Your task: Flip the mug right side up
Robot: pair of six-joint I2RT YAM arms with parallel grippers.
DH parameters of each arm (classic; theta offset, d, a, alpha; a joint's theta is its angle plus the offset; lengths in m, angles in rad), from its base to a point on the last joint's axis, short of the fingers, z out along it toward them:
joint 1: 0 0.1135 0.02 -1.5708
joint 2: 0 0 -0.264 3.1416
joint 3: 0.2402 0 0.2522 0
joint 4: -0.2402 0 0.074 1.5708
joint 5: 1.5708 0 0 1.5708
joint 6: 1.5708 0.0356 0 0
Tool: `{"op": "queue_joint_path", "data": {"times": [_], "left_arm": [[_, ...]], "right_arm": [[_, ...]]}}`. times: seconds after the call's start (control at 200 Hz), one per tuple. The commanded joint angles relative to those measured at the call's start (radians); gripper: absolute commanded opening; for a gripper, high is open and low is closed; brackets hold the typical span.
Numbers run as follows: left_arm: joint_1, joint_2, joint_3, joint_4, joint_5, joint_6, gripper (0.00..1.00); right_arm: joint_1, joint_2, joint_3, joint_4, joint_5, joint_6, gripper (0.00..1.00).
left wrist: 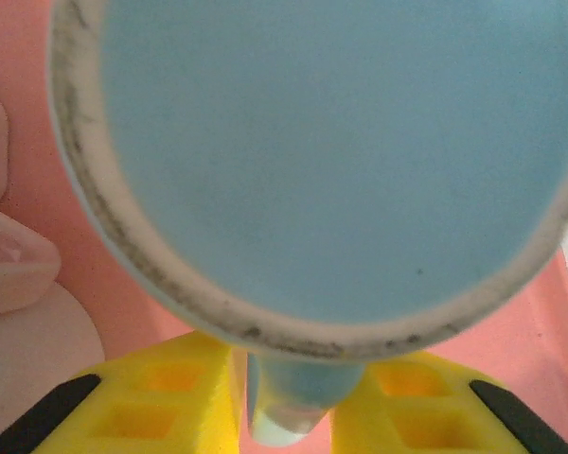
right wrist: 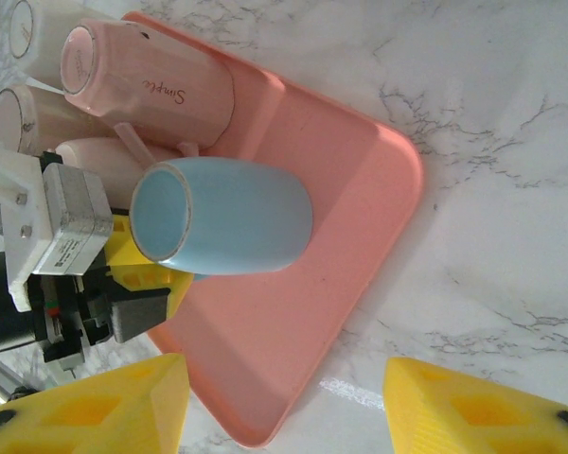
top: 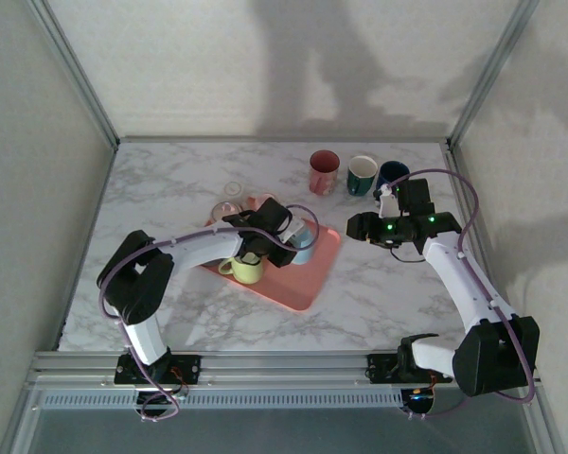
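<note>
The light blue mug (top: 303,241) is over the pink tray (top: 301,284). Its flat base with an unglazed ring fills the left wrist view (left wrist: 331,142) and faces that camera, so the mug is tipped over (right wrist: 232,227). My left gripper (top: 286,248) reaches in from the left, and its yellow fingers (left wrist: 161,397) are closed on the mug's handle (left wrist: 293,402). My right gripper (top: 358,227) hangs over the marble just right of the tray. Its yellow fingers (right wrist: 85,407) stand wide apart with nothing between them.
A yellow mug (top: 246,270) and pink mugs (top: 229,208) crowd the tray's left end; the pink mugs stand upside down. Three upright mugs stand at the back: red (top: 324,172), white-and-green (top: 362,175), dark blue (top: 393,174). The tray's near right part (right wrist: 293,359) is bare.
</note>
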Motion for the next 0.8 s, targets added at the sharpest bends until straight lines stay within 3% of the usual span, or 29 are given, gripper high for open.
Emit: {"op": "queue_joint_path", "data": {"times": [0.0,0.255,0.796], "left_arm": [[-0.014,0.010,0.021,0.020,-0.024,0.013,0.24],[-0.019,-0.028,0.008,0.038,-0.050,0.021,0.00],[-0.018,-0.285,-0.062,0.132,-0.030,-0.069,0.00]], "right_arm": [[-0.002,-0.007,0.012,-0.005,0.007,-0.012,0.57],[-0.004,0.001,0.017,-0.003,0.005,-0.013,0.57],[-0.007,-0.049,-0.007,0.009,-0.026,0.016,0.57]]}}
